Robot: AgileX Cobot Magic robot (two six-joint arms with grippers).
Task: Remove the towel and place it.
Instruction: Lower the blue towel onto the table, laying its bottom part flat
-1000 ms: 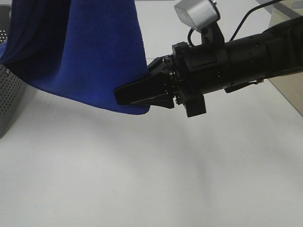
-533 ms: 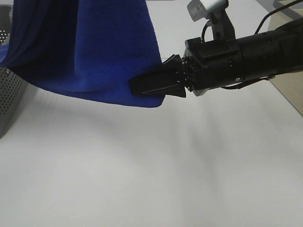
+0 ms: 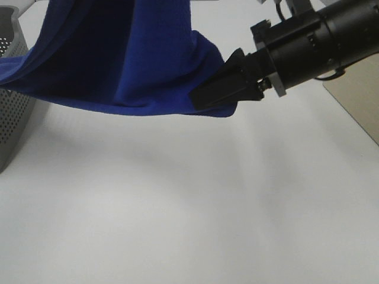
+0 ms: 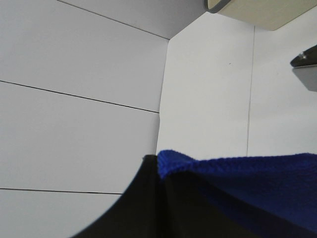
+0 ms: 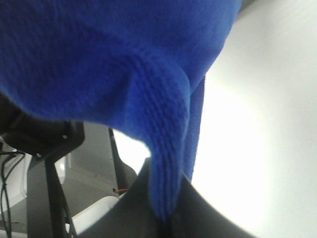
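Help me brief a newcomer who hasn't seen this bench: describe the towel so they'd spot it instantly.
Start at the white table with the grey perforated basket at the left. Hanging above them is the towel, one corner pinched in the right claw. It is the only royal-blue, plush thing among white, grey and black.

We list the towel (image 3: 118,59) as royal-blue plush cloth, matt and fuzzy, its fine looped pile showing as ribs along the fold in the right wrist view. The right gripper (image 3: 200,99) has black, hard-looking fingers (image 3: 220,89) with a dull satin finish, and the arm (image 3: 320,41) behind it a slightly glossier black casing. The table (image 3: 177,213) is white, smooth and matt; the basket (image 3: 10,115) is grey perforated sheet, matt.
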